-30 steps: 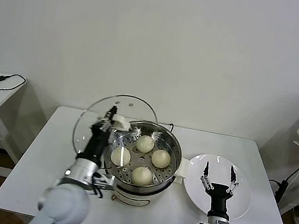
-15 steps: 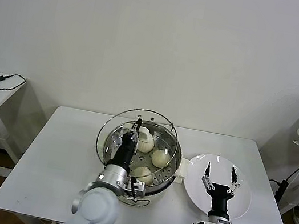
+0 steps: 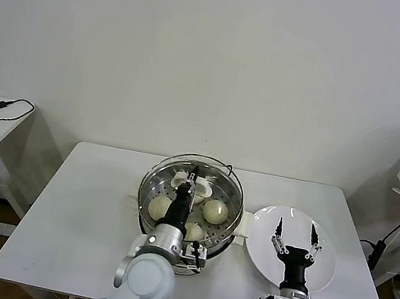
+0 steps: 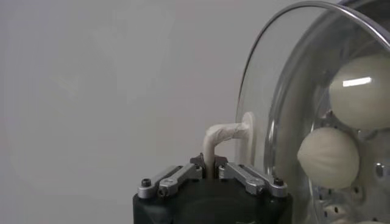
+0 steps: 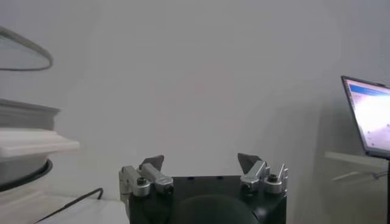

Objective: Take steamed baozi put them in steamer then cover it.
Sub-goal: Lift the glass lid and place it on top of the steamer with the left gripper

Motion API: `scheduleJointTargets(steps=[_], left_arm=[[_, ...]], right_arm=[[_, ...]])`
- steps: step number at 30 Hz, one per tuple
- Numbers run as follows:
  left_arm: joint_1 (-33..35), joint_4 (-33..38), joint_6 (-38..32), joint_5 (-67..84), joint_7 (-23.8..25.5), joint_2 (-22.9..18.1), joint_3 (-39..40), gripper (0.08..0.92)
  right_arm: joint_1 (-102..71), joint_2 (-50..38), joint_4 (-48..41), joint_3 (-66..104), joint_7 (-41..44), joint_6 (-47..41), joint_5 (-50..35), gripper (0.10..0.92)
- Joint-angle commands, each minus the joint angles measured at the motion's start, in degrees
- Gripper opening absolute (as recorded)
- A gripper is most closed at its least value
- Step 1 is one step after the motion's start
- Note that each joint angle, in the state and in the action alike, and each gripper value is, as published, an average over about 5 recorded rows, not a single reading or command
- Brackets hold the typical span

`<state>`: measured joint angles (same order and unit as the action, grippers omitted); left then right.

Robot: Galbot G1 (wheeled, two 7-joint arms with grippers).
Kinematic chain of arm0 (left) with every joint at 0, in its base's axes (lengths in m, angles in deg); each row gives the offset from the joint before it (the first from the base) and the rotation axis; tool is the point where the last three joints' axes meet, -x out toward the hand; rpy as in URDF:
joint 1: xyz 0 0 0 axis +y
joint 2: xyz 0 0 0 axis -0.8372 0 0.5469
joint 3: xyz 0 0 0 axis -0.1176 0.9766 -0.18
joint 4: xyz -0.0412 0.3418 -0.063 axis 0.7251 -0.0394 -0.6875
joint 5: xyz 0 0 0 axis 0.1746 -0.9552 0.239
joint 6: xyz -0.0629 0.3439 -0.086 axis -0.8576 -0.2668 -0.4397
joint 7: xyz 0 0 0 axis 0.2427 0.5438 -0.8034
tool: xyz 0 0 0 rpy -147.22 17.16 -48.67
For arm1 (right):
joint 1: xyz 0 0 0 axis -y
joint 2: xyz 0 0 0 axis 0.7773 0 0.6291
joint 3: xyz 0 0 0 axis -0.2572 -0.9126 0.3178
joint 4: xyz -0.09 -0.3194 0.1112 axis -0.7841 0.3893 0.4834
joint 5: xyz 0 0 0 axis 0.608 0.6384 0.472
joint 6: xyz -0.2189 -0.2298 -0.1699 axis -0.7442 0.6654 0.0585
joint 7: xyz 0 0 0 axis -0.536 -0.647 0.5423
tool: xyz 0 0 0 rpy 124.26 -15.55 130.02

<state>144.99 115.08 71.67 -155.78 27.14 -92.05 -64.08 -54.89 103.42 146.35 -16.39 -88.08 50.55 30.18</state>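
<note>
The left claw [image 3: 193,181] is seen over the middle of the pot [image 3: 228,218], and it is clamped tight on the white handle [image 4: 220,135] of the glass lid [image 3: 158,175]. In the left wrist view the handle is pinched between the two closed fingers [image 4: 239,172], and the lid's metal rim is seen arching away beyond them. The lid is held above the pot and roughly level with its mouth; whether the rim already rests on the pot cannot be told for certain from the head view, though it appears to sit very close to it.

Inside the pot, under and around the left claw, the buns [image 3: 215,211] are laid on the perforated tray. One is seen just to the right of the claw, one just to its left, one nearer the robot and partly hidden by the wrist, and one under the fingers and the handle. Two of them are also seen through the glass in the left wrist view.

The right claw [image 3: 295,230] is held with its fingers spread wide, and nothing is gripped in it. It is raised over a white plate [image 3: 320,279] that lies on the worktop [image 3: 61,233] just to the right of the pot. A laptop [image 5: 368,115] is seen well off to the right of that claw, on a separate side table.
</note>
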Motion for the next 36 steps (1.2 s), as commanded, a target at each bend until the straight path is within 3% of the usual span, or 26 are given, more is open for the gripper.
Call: scheduleJointTargets(steps=[1, 36], left_arm=[[-0.45, -2.74, 0.36, -2.45, 0.53, -0.93, 1.02, 0.196], [-0.74, -4.8, -0.48, -4.76, 1.29, -2.18, 0.55, 0.196]], right_arm=[[0.01, -0.04, -0.14, 0.19, 0.03, -0.09, -0.13, 0.823], [0.25, -0.1, -0.28, 0.74, 0.07, 0.03, -0.29, 0.823]])
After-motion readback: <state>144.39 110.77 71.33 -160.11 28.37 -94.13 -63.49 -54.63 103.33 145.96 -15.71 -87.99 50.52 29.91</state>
